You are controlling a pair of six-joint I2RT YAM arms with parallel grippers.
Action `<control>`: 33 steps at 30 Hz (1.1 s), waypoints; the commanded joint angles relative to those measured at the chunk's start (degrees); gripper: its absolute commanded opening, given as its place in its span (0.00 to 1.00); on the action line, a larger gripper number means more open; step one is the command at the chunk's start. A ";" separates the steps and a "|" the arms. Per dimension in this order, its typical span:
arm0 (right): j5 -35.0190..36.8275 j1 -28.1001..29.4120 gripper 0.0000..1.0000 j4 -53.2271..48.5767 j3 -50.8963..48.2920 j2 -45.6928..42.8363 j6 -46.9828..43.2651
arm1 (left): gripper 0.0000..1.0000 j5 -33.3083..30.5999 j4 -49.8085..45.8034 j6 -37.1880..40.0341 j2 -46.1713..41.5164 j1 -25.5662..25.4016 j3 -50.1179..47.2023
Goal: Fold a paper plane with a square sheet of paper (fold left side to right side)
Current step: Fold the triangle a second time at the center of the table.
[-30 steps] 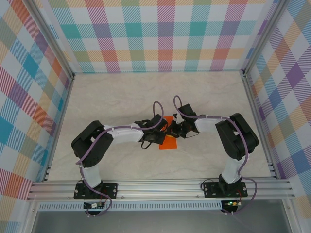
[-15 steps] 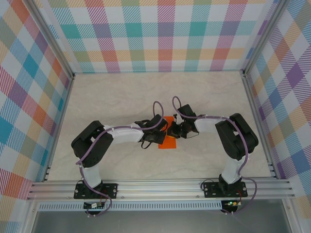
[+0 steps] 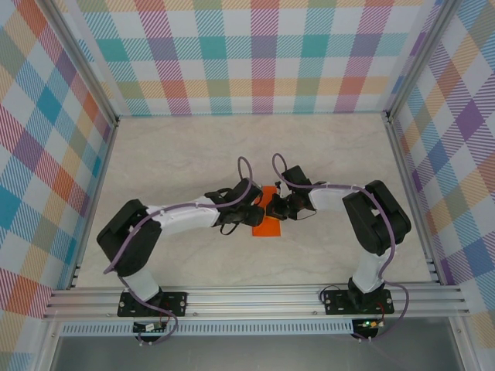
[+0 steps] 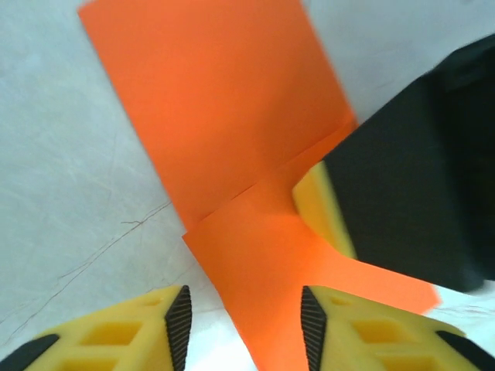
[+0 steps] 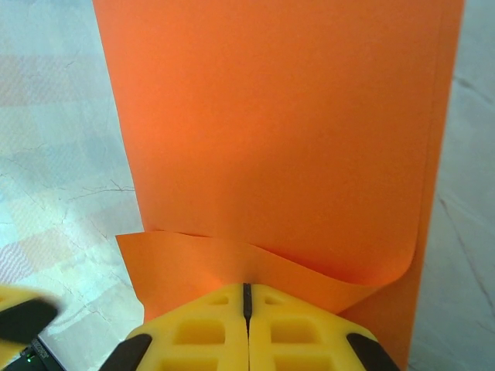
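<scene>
paper (image 5: 271, 139), R end effector (image 5: 247, 287) prob. atop

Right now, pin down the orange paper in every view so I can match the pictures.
Top external: the orange paper lies mid-picture on the table.
Left wrist: it runs from top left to lower right.
Right wrist: it covers the upper centre, down to the right hand.
Shared landmark: that shut right hand, touching the paper's edge.
</scene>
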 commanded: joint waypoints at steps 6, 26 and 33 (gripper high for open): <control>4.24 -0.16 0.06 -5.42 -1.18 1.44 -1.03 | 0.44 14.39 3.56 2.25 -7.14 0.63 -4.59; 4.50 -0.07 0.06 -6.63 -0.53 1.11 -1.53 | 0.33 20.53 7.03 1.38 3.94 1.58 -4.10; 4.81 -0.07 0.06 -7.22 -0.35 1.02 -1.86 | 0.31 20.71 8.35 0.86 4.41 1.95 -6.01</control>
